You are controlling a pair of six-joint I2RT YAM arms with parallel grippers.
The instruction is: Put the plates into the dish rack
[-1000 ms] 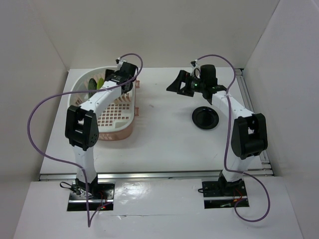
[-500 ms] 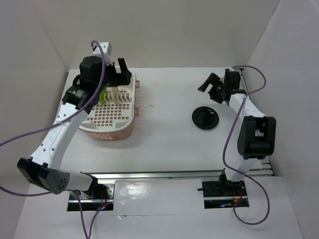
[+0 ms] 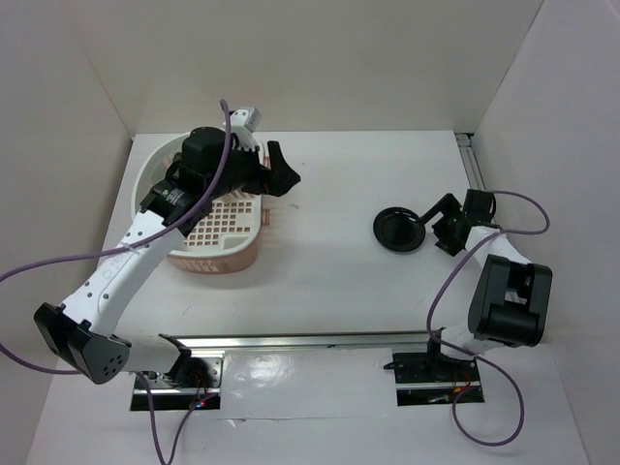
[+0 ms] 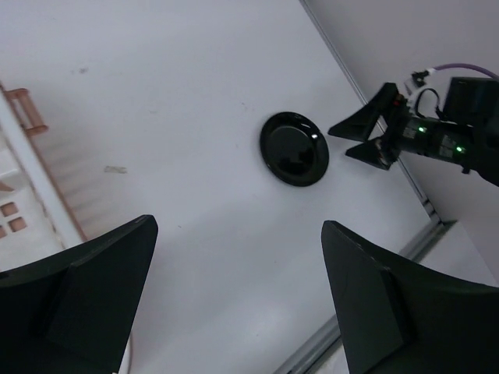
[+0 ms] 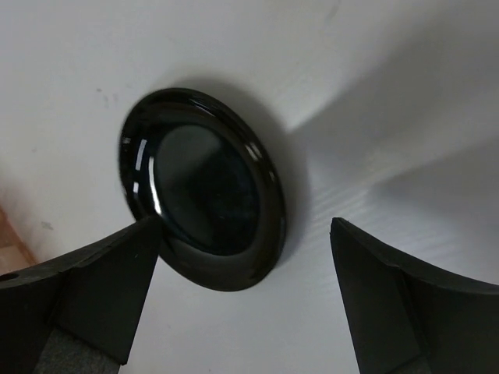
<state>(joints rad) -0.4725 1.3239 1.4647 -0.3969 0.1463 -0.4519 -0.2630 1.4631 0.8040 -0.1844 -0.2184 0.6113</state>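
The glossy black plate [image 3: 399, 230] lies flat on the white table and also shows in the left wrist view [image 4: 294, 148] and the right wrist view [image 5: 199, 191]. My right gripper [image 3: 437, 225] is open and empty, low just right of the plate; in its own view [image 5: 242, 230] the jaws stand wide, with the plate's near rim just ahead between them. My left gripper [image 3: 288, 174] is open and empty [image 4: 238, 234], above the right rim of the pale pink dish rack [image 3: 218, 257], pointing toward the plate. The green, blue-grey and cream plates are hidden by my left arm.
The rack's pink handle and white grid edge show at the left of the left wrist view [image 4: 23, 117]. A metal rail [image 3: 310, 339] runs along the near table edge. White walls close in the table at the back and sides.
My left arm swung right, from the rack's back right to over its right rim. My right gripper dropped from the back right corner to just beside the black plate. The plate has not moved.
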